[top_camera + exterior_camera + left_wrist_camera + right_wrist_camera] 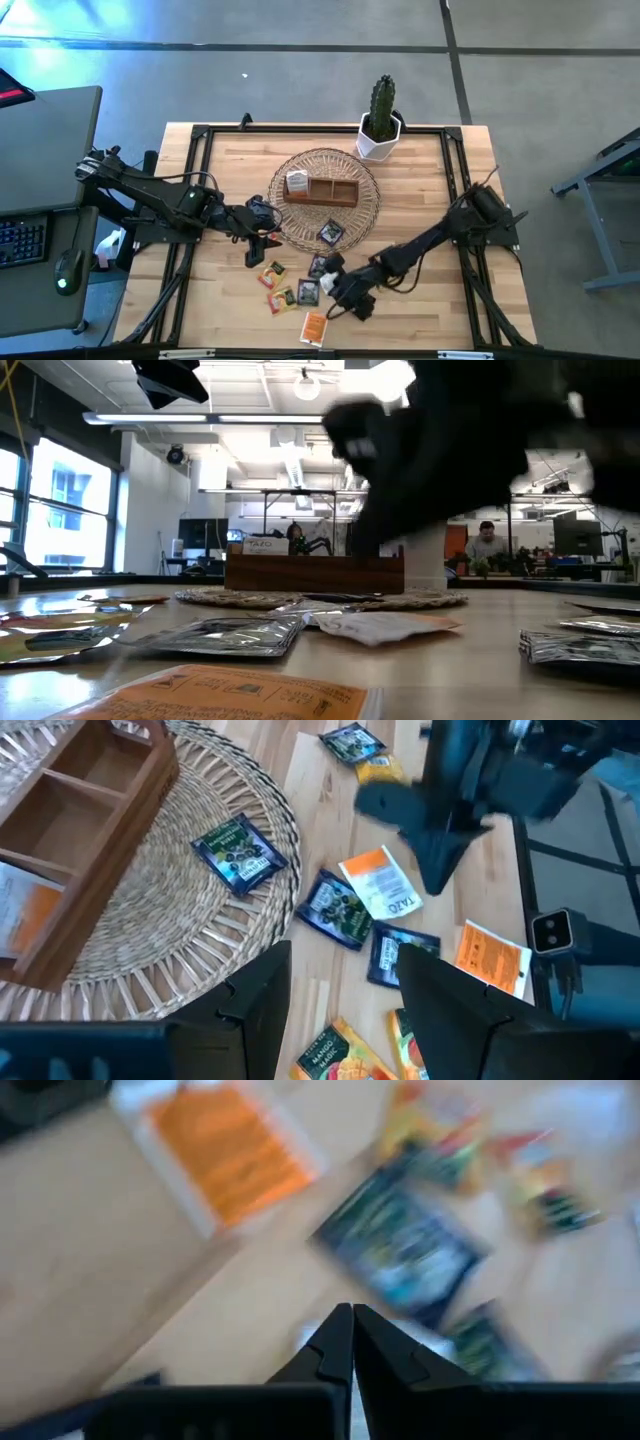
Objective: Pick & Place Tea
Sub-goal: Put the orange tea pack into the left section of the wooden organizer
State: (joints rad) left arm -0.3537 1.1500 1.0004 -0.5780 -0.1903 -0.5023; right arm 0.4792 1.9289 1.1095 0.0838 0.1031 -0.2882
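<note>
Several small tea packets (300, 290) lie flat on the wooden table near its front edge. They also show in the left wrist view: a white-orange one (382, 888), dark blue ones (340, 908) and an orange one (492, 955). One dark blue packet (240, 853) lies on the wicker basket (350, 215). The wooden box (330, 192) stands on the basket with a white packet (296, 183) in its left compartment. My left gripper (258, 248) is open and empty at the basket's near left rim. My right gripper (335, 290) is shut, with nothing between its fingers (340, 1342), just above the loose packets.
A cactus in a white pot (380, 128) stands at the table's far edge behind the basket. A black frame (200, 135) runs around the table top. In the low view an orange packet (215, 695) lies nearest the front edge. A person (487, 542) sits in the room beyond.
</note>
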